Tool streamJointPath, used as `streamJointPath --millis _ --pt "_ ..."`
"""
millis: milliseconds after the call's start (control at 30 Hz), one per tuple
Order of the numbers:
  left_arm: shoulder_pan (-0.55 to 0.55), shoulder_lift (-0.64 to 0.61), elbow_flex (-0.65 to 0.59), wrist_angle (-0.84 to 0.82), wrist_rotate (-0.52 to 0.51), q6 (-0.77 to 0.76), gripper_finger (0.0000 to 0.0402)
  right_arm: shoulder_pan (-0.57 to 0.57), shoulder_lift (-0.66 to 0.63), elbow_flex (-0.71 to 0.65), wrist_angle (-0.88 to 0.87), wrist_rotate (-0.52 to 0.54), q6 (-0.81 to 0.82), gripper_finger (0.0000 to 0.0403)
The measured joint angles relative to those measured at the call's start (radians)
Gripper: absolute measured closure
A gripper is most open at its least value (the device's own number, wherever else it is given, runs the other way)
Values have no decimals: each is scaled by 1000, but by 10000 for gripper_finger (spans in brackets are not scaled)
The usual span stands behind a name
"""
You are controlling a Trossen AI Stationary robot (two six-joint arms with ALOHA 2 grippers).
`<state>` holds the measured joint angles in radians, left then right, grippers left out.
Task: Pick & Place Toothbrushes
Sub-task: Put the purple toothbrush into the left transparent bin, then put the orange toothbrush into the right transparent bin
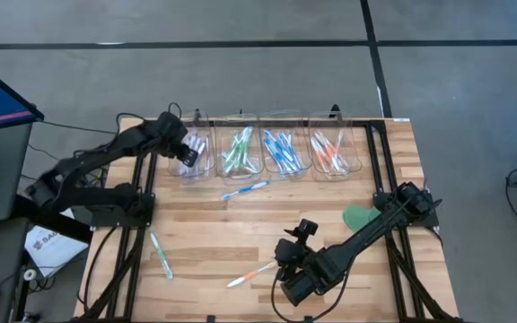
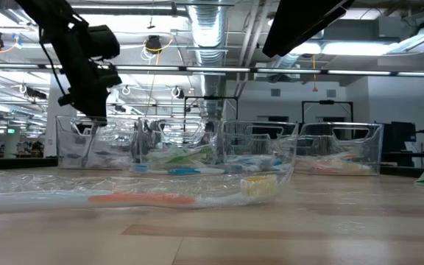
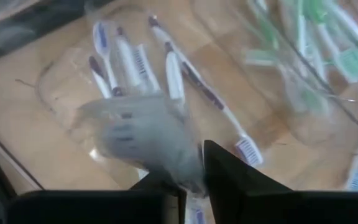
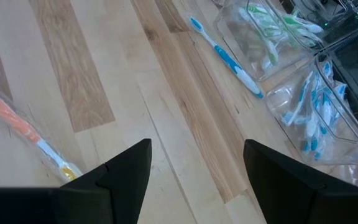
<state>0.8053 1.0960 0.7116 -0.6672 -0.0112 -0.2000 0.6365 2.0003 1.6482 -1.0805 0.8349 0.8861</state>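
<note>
toothbrushes (image 1: 279, 151) sorted in bins; three loose on table.

Even overhead light, soft shadows; ceiling strip lights (image 2: 389, 48) glare at one o'clock; nearest wrapped toothbrush (image 2: 146, 197) blurred.

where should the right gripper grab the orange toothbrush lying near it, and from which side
Probably the orange toothbrush by its mid-handle, from straight above. It lies flat on the table, apart from other brushes, and seems wrapped in clear film. The open right gripper should set its fingers across the thin shaft; the handle gives a straighter hold than the bristle end.
</note>
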Motion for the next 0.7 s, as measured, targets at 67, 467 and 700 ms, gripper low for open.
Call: streamJointPath --millis 67,467,700 --pt "6 16 0 0 0 0 349 2 0 0 0 0 5 154" --pt "7 -61 -1 4 11 -42 293 6 0 0 -3 0 5 154" --pt "5 -168 -1 3 11 -44 295 4 0 0 -3 0 4 154"
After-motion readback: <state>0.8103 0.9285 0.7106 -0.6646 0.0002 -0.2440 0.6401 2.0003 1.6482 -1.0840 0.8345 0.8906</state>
